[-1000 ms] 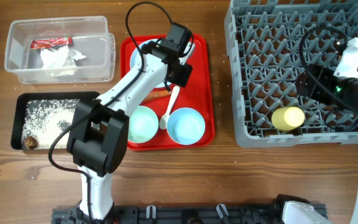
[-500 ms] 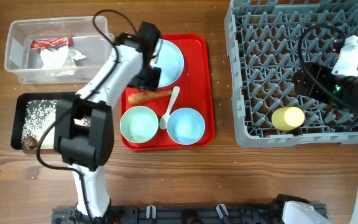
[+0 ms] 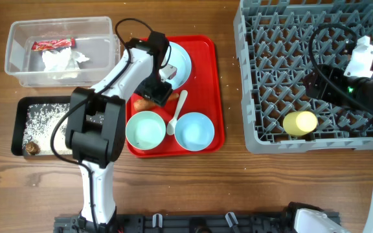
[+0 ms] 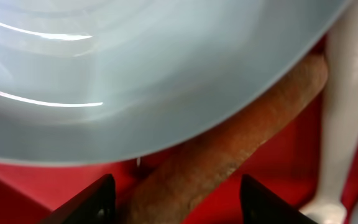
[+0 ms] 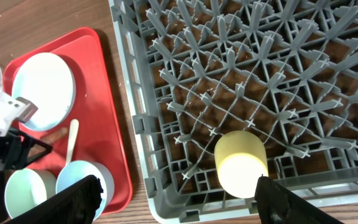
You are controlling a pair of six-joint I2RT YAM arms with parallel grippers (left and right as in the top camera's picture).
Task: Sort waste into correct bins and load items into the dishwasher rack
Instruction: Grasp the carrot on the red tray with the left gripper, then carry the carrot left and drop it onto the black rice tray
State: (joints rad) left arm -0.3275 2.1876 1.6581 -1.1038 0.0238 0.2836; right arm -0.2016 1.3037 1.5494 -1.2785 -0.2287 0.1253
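Note:
My left gripper (image 3: 154,90) is open and low over the red tray, its fingers (image 4: 176,202) on either side of the orange carrot (image 4: 229,149), which lies beside the pale blue plate (image 3: 179,59). A white spoon (image 3: 177,111) and two blue-green bowls (image 3: 144,129) (image 3: 193,131) sit on the tray's front half. My right gripper (image 5: 178,199) is wide open and empty above the grey dishwasher rack (image 3: 290,39). The yellow cup (image 3: 300,122) lies in the rack's front row. The clear tub (image 3: 18,74) holds the red wrapper (image 3: 54,44) and the tissue (image 3: 62,61).
The black tray (image 3: 19,126) at the left holds rice grains (image 3: 44,120) and a brown scrap (image 3: 32,148). The flat red tray (image 3: 215,97) lies between the bins and the rack. Bare wooden table runs along the front.
My left gripper left the plate, swung left, then came back down over the carrot, which it now straddles. The right arm has barely moved.

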